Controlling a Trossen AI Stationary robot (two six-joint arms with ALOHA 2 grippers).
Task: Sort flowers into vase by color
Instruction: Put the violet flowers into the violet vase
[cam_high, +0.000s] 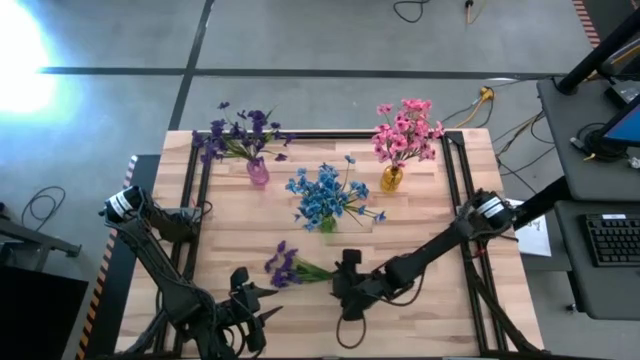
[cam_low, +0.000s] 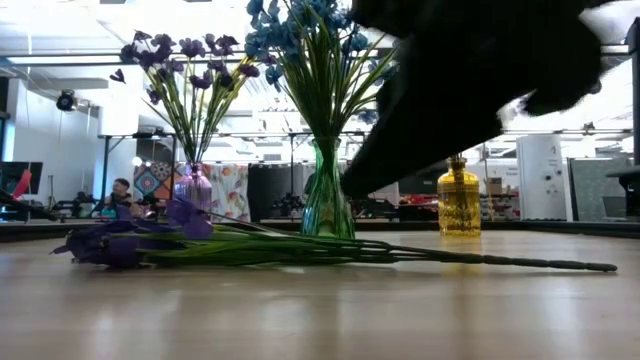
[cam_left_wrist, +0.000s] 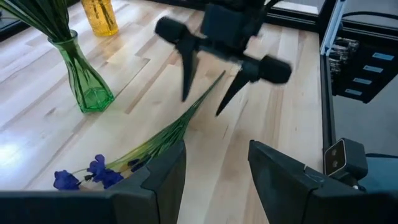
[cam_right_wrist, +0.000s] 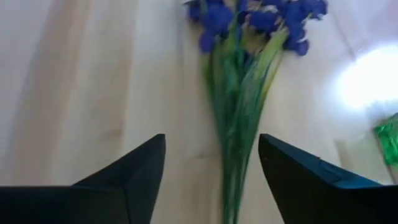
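Right wrist view: right pincer (cam_right_wrist: 211, 180), spread astride the stem of the purple sprig (cam_right_wrist: 239, 93) lying flat on the table (cam_right_wrist: 81, 81), may scrape wood or miss the thin stem on closing.

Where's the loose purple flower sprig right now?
In the high view the purple sprig lies flat on the table's near middle, in front of the green vase, its stem end between the right gripper's open fingers.
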